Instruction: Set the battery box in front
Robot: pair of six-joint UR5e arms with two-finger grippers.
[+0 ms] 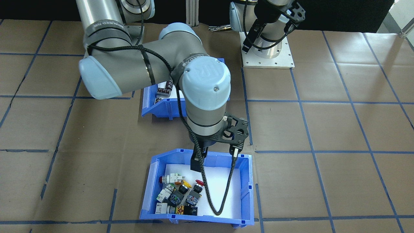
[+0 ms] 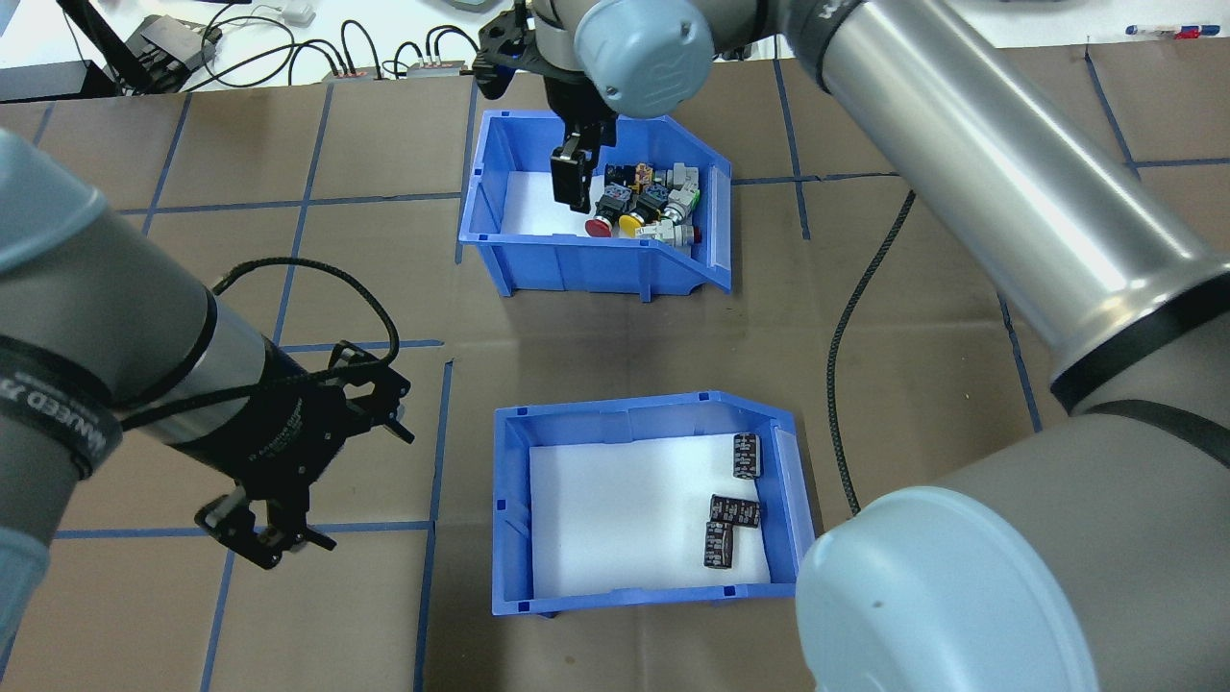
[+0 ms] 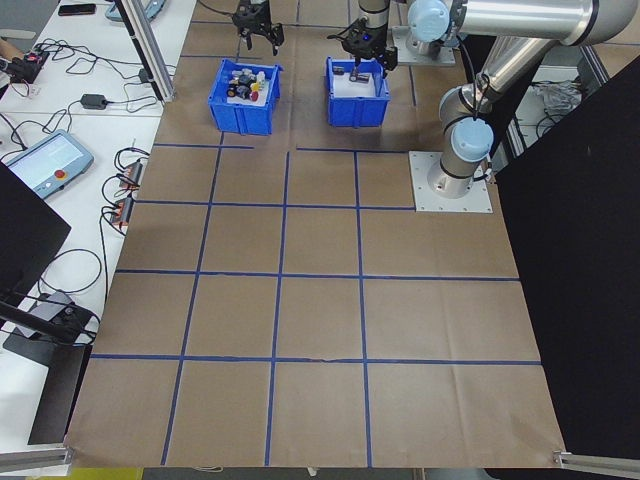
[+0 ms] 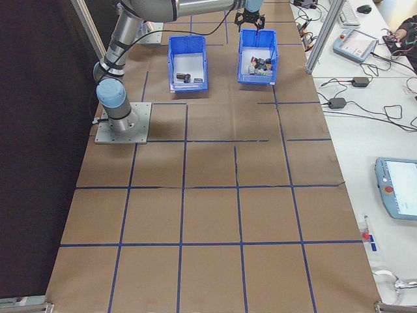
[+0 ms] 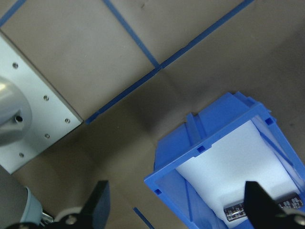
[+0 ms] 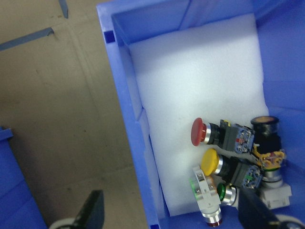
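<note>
- The right tool [image 2: 574, 178] hangs with its fingers spread and empty, straddling the near wall of the switch bin [image 2: 500, 252], far out on the worktop [image 2: 865, 317].
- The left tool [image 2: 288, 538] is likewise spread and empty, held above bare paper just beside the battery box [image 2: 514, 509], not touching it.
- The battery box sits nearer the robot, directly behind the switch bin; three dark cells [image 2: 735, 509] lie loose on its white foam at the sloped-mouth end.
- It looks like stiff, smooth plastic and light, so I'd expect it to slide easily on the paper.
- A pinch over a straight wall should hold best; tilting would likely roll the cells.
</note>
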